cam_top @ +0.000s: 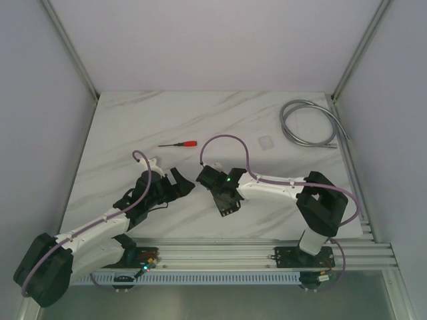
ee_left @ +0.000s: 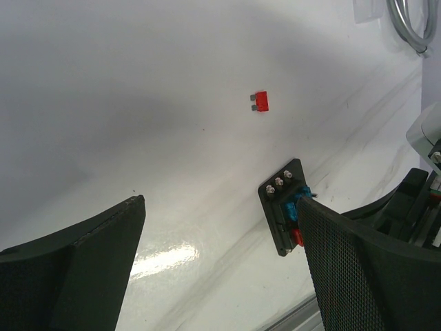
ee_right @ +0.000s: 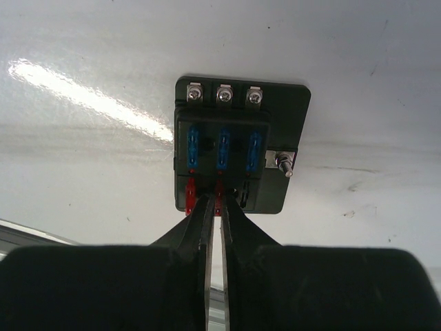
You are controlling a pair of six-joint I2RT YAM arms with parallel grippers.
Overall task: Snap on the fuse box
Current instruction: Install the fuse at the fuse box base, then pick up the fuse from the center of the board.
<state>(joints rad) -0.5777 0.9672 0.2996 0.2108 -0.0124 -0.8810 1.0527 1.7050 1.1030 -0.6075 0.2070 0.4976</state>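
Start with what's hard to read. In the right wrist view the right gripper [ee_right: 214,200] fills the bottom of the frame, and its fingers [ee_right: 198,224] cover the lower edge of the fuse box [ee_right: 241,155]. Only a thin slit shows between them, so they're all but closed. The tips sit right at the bottom row of slots, on either side of the middle of the red fuses [ee_right: 218,187]. Whether they actually pinch it, I cannot tell. The slot at the lower right of the box is dark and unreadable. Above it, the three blue fuses [ee_right: 224,146] are plain to see, with a row of screws [ee_right: 224,93] along the top edge.

The overhead view helps little. The fuse box [cam_top: 230,208] is just a dark patch low in the centre, tucked under the right gripper [cam_top: 223,193], and its face is too small to make out.

Over to the left wrist view. The left gripper [ee_left: 220,207] is spread wide with nothing between its fingers [ee_left: 76,269]. The fuse box [ee_left: 275,221] lies flat on the table [ee_left: 138,103] at centre right, partly hidden behind the right-hand finger. A loose red fuse [ee_left: 261,101] lies above it, well apart. At the upper right, a clear lid [ee_left: 365,10] and a grey cable [ee_left: 413,27] are cut off by the frame.

From above, the left gripper [cam_top: 175,181] is near the box, to its left and not touching it. A red-handled screwdriver [cam_top: 180,144] lies higher up.
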